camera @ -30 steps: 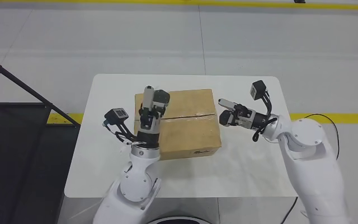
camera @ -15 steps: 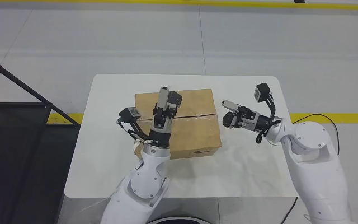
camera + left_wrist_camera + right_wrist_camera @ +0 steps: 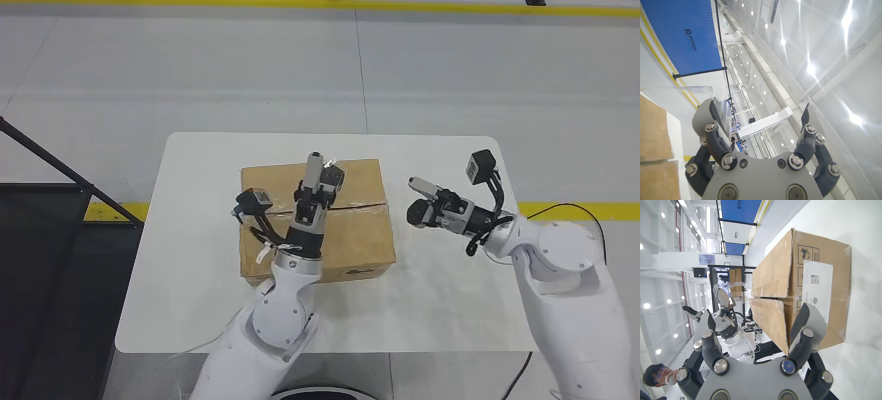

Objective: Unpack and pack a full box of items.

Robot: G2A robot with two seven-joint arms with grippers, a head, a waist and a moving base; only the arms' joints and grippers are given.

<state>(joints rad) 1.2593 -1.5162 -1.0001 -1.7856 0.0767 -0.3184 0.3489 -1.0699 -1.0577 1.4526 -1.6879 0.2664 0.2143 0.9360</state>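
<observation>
At the middle of a white tabletop [image 3: 190, 270], a cardboard box [image 3: 365, 235] is set, top flaps down. Above it the left tool [image 3: 760, 106] is spread wide, with a clear tape strip [image 3: 696, 89] stuck to one finger; the next grip could be fouled by it. The right tool [image 3: 416, 198] is opened wide beside the box's end. A grey floor [image 3: 450, 70] with yellow lines is seen around.

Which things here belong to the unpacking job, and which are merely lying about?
Job: cardboard box; clear tape strip stuck to the open left gripper; open right gripper beside the box.
Just there: white table; black frame; yellow floor line.
</observation>
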